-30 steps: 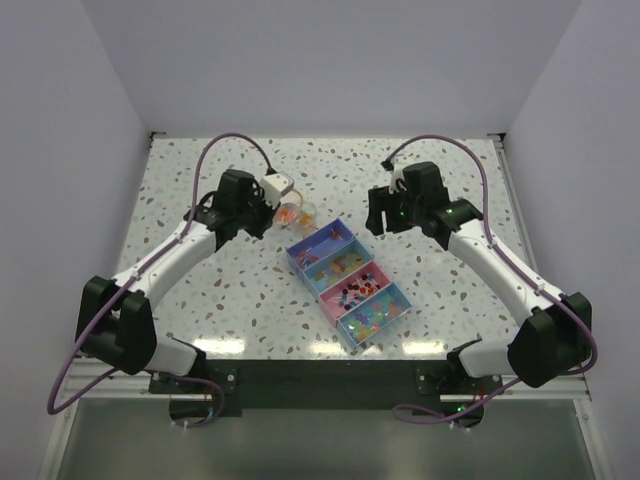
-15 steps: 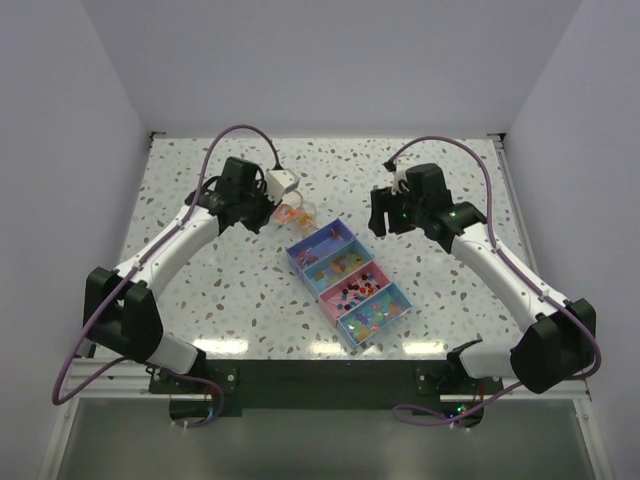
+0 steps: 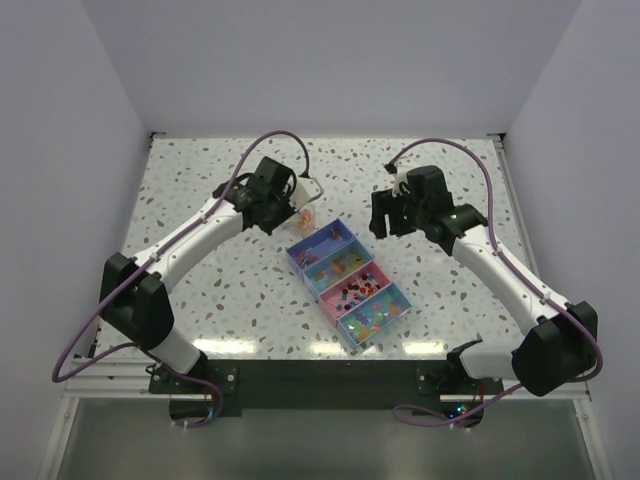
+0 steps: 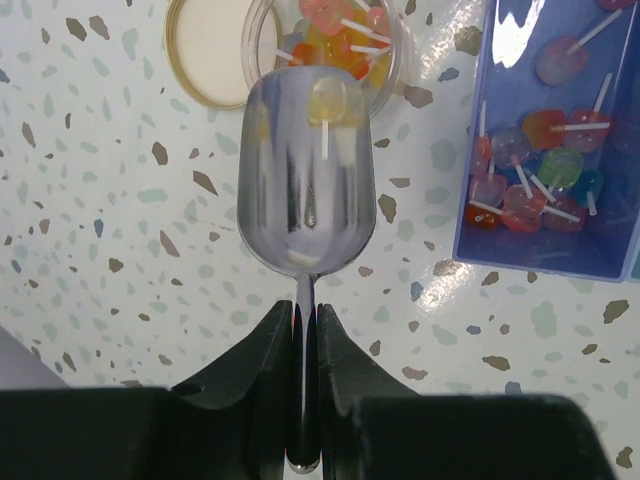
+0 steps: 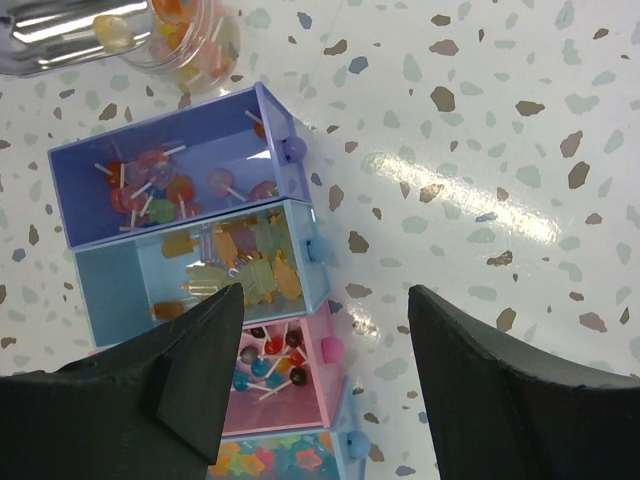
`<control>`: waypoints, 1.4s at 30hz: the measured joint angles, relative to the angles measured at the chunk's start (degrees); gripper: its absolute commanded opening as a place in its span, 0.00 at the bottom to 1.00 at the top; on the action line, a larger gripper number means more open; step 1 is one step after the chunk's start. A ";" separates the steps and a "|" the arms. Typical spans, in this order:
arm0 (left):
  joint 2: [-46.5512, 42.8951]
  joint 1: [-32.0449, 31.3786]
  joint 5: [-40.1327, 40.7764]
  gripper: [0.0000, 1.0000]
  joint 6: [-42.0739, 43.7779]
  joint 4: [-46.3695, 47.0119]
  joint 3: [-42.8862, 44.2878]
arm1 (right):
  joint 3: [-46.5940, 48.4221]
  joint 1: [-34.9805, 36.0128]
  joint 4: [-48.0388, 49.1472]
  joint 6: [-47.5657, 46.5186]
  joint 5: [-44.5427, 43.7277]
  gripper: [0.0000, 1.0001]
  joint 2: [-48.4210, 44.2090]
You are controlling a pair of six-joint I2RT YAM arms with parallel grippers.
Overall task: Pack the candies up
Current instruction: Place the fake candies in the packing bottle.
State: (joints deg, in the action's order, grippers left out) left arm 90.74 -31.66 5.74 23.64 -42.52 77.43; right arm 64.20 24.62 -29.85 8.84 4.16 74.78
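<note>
My left gripper [image 4: 305,330] is shut on the handle of a metal scoop [image 4: 305,180]. The scoop carries one yellow lollipop candy [image 4: 326,100] and hovers just in front of the small clear jar [image 4: 392,72] of orange and red candies [image 4: 340,40]. The row of box compartments [image 3: 300,262] lies to the right; the purple one [image 4: 470,200] holds several lollipop candies [image 4: 530,170]. My right gripper [image 5: 326,288] is open and empty above the table, to the right of the box's purple end. The scoop [image 5: 60,30] and jar [image 5: 190,40] show at the top left of the right wrist view.
The jar's tan lid [image 4: 205,55] lies flat on the table left of the jar. The box sits diagonally mid-table, with a blue compartment of star candies [image 3: 375,315] at its near end. The speckled table [image 3: 200,290] spreads around it.
My left arm has turned the scoop and raised it a little, keeping it close to the jar. The right arm has barely moved.
</note>
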 measured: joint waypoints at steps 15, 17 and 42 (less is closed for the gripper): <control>0.00 -4.09 8.55 0.00 2.69 -4.50 2.23 | 0.00 0.00 0.00 -0.11 1.03 0.70 0.00; -0.35 -4.39 8.76 0.00 3.21 -4.52 2.23 | 0.00 0.00 -0.02 -0.11 1.36 0.70 0.00; -26.05 -4.42 -8.55 0.00 2.08 5.27 -17.70 | -0.66 0.04 -6.51 0.11 5.49 0.56 5.53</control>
State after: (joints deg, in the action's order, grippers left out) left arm 64.69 -36.07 -2.81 25.71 -37.26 59.72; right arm 63.55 24.67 -36.36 8.95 9.65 80.31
